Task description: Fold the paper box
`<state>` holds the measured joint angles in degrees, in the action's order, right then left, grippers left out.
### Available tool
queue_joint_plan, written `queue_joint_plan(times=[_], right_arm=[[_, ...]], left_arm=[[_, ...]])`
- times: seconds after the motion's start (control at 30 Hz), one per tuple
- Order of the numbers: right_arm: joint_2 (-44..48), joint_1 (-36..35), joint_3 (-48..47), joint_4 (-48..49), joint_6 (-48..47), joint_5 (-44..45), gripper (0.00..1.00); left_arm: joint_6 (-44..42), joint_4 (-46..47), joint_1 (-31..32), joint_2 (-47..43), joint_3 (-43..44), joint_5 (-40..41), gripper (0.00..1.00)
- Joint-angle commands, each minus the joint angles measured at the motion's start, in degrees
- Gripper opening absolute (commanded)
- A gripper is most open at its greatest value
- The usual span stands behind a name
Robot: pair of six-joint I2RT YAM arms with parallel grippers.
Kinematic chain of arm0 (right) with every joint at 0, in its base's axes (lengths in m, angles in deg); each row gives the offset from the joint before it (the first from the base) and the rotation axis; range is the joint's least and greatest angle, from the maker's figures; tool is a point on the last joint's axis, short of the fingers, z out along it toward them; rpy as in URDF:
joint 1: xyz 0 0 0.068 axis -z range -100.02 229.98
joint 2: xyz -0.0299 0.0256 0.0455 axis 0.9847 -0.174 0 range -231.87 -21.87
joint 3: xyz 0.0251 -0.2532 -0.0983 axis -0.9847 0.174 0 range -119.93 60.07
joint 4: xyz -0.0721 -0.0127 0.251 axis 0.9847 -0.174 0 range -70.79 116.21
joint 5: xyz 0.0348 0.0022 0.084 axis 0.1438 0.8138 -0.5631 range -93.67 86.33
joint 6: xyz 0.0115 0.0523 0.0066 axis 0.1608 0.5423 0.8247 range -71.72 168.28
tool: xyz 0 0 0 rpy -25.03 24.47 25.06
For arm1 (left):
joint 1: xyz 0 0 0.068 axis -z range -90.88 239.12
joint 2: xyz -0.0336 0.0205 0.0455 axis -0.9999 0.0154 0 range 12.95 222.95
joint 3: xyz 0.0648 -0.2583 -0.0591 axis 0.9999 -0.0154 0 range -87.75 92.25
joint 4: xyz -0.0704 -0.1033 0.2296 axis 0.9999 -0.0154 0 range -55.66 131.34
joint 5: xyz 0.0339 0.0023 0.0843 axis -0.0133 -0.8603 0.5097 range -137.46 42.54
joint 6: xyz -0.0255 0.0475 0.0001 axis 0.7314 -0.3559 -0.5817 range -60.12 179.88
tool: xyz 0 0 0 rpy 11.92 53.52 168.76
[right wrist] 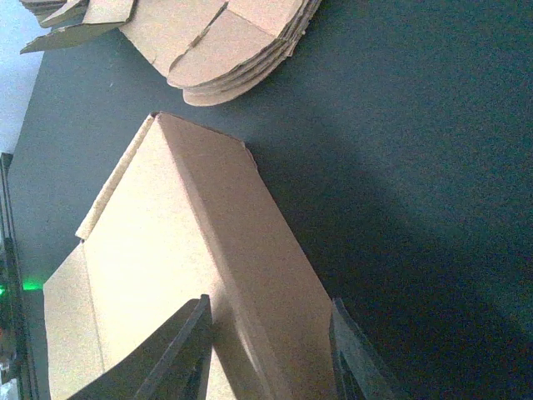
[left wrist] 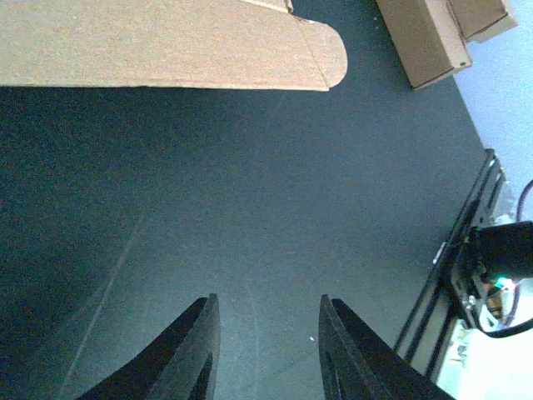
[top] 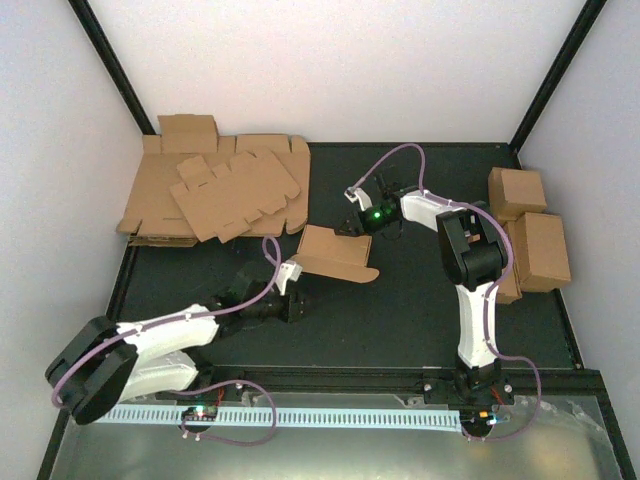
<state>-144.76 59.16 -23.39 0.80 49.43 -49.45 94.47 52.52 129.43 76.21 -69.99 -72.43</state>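
A: What is on the table, from the big things down?

B: The dark table carries everything. At its far left lies a thick heap of flat cardboard blanks. The paper box sits near the middle. It is half formed, with one wall raised and a rounded flap lying toward the near side. At the right edge stand some finished boxes, well apart from it.

A: How will the box handle?

B: I judge it very light and fairly stiff across its panels. It is weak along the scored lines, so it should bend there willingly. It will probably slide on the table if it is pushed while nothing holds it. A strong squeeze could crease it. I would take hold at a raised wall, close to a fold, and press the loose flap with the other fingers.

A: And the grippers?

B: The right gripper is closed on the raised wall of the box, and the cardboard fills the space between its fingers. The left gripper has its jaws apart with only bare table between them. It is on the near side of the flap and does not touch it.

A: What does one view give that another does not?

B: Only the right wrist view shows the grip and the folded ridge. Only the left wrist view shows the gap between the left fingers and the flap's edge. The top view shows neither of these clearly, but it alone places both arms, the heap and the box together.
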Motion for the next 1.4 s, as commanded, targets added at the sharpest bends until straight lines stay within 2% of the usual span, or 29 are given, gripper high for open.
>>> queue_joint_plan(times=[0.0, 0.17, 0.53, 0.7, 0.87, 1.0, 1.1, 1.37], right_arm=[[-2.0, 0.7, 0.1, -1.7, -0.9, 2.7, 0.41], [-1.0, 0.7, 1.3, -0.8, -0.6, -0.8, 0.41], [7.4, -3.2, 13.5, 3.8, -0.9, -2.7, 0.41], [12.6, -6.2, 21.8, 7.4, 0.4, -1.8, 0.41], [19.2, -8.5, 31.1, 11.2, 2.4, -0.6, 0.41], [23.6, -8.6, 35.4, 12.5, 3.6, 0.9, 0.46], [26.3, -8.6, 37.1, 14.0, 4.8, 1.5, 0.59], [29.5, -7.7, 37.9, 17.2, 7.2, 0.7, 0.69]], left_arm=[[1.8, 7.0, 1.4, 3.3, 0.6, 4.0, 0.32], [0.9, 4.2, 1.4, 0.7, 1.2, 6.2, 0.31], [-3.0, -22.4, 1.0, -22.2, 10.0, 16.0, 0.38], [-3.6, -26.8, 0.7, -27.5, 11.3, 18.8, 0.40], [-4.0, -29.0, 0.6, -27.8, 12.3, 18.8, 0.40], [-5.2, -29.6, 0.5, -27.8, 12.7, 18.7, 0.41], [-6.1, -30.1, 0.5, -27.5, 13.1, 18.7, 0.43], [-6.5, -31.1, 0.4, -26.5, 13.7, 18.1, 0.49]])
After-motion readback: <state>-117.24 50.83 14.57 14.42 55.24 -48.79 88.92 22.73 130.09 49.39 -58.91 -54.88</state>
